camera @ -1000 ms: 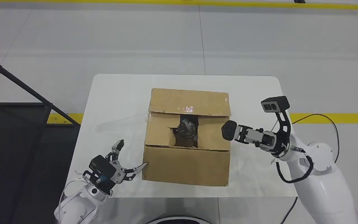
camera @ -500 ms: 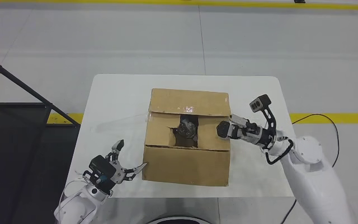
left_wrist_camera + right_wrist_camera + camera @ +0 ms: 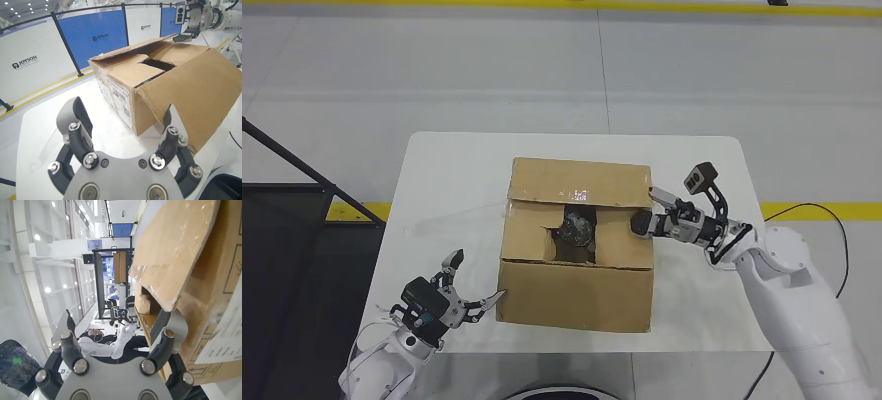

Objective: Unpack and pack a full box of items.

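I'm looking down at a white table with rounded corners. It is carrying one cardboard box, which is sitting squarely near the middle and reaching close to the near edge. The box's top flaps are lying partly shut, leaving a dark gap between them. A strip of clear film is lying flat on the tabletop, running out from the box's far left corner.

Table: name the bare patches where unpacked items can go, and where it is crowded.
Bare: the wide strip on the left gripper's side, between the cardboard box and the table edge; also the strip between box and far edge. Crowded: the side where the right gripper is at the box; the near strip is narrow.
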You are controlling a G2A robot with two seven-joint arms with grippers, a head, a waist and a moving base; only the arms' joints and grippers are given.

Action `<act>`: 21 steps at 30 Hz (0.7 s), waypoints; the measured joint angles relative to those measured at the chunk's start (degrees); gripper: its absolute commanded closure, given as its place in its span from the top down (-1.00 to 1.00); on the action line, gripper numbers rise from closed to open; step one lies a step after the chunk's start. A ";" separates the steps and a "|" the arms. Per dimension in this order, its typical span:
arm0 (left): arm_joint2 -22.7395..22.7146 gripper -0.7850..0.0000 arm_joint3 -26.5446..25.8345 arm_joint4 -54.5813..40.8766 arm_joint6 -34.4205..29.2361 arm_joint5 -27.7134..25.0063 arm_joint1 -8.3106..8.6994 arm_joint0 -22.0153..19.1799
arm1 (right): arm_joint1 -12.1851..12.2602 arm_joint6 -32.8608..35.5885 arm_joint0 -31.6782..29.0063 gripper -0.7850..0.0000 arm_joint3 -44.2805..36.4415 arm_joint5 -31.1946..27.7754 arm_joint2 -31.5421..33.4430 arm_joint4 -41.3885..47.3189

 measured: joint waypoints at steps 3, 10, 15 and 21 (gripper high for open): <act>0.00 1.00 0.00 0.00 0.00 0.00 0.00 0.00 | -0.47 -1.37 1.28 1.00 0.85 -1.36 -0.67 0.95; 0.00 1.00 0.00 0.00 0.00 0.00 0.00 0.00 | -1.67 -4.77 5.73 1.00 3.06 -1.81 -2.97 1.54; 0.00 1.00 0.00 0.00 0.00 0.00 0.00 0.00 | -2.79 -11.02 9.13 1.00 4.99 -4.34 -4.50 0.49; 0.00 1.00 0.00 0.00 0.00 0.00 0.00 0.00 | -4.76 -18.47 15.34 1.00 12.63 -8.04 -8.10 -2.47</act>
